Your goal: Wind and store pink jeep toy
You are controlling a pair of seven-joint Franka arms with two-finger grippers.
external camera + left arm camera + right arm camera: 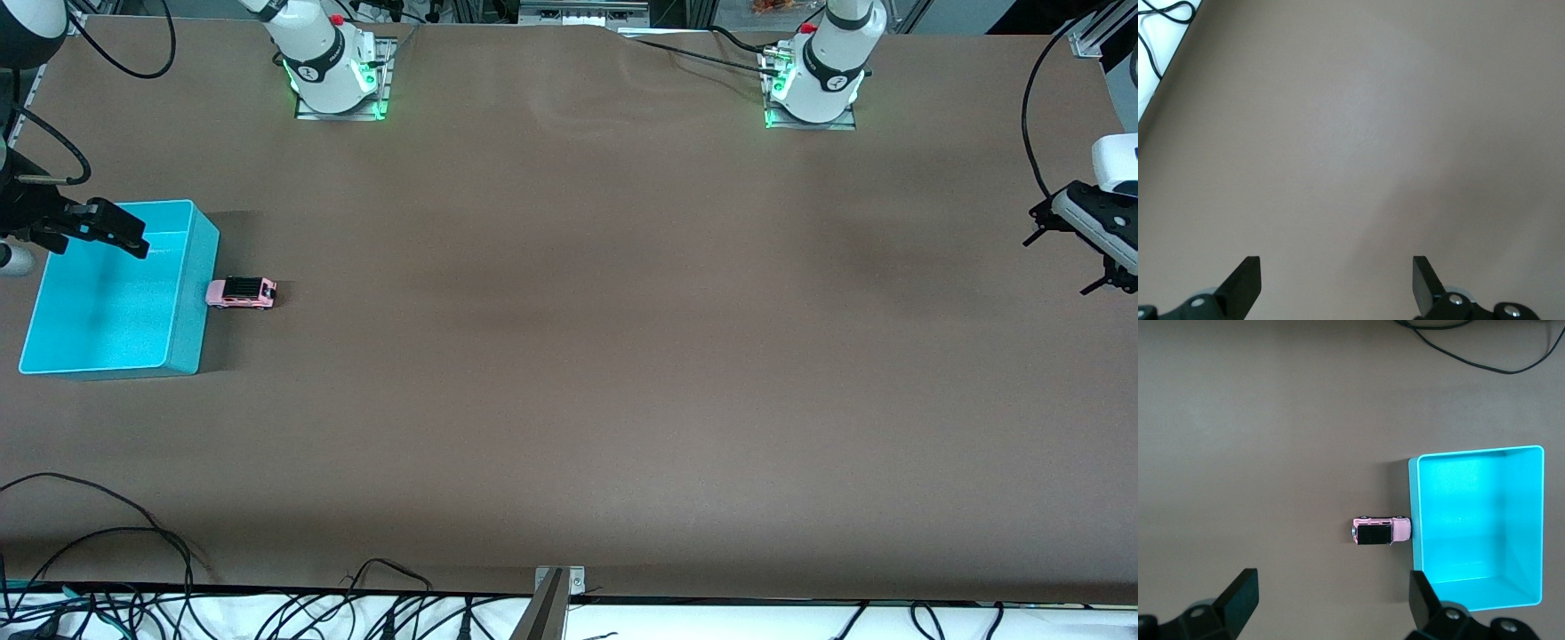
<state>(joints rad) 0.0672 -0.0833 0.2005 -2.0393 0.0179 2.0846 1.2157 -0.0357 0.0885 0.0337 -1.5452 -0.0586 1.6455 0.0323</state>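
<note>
Two things sit on my brown tabletop (pixel 569 356), both toward the right arm's end. Nearest to the front camera is the teal bin (pixel 188 293), an open rectangular box with nothing inside it that I can see. Just beside the bin's wall, on the side toward the left arm's end, the pink jeep toy (pixel 242 292) rests on its wheels on the tabletop, outside the bin. Its pink nose is at the bin's wall; whether it actually touches I cannot tell. In my right wrist view the jeep (pixel 1381 530) shows its black roof and lies lengthwise toward the bin (pixel 1415 520), right against the wall's edge.

My right end effector (pixel 124 236) hangs in the air over the tabletop beside the bin, on the jeep's side. Its fingers (pixel 1238 593) are spread wide with nothing between them.

My left end effector (pixel 1098 258) hangs over the bare tabletop at the left arm's end, well apart from the jeep and the bin. Its fingers (pixel 1245 280) are spread wide as well, holding nothing, and only plain brown tabletop (pixel 1351 133) shows beneath them, with the table's edge at one corner of that view. This arm is moving.
</note>
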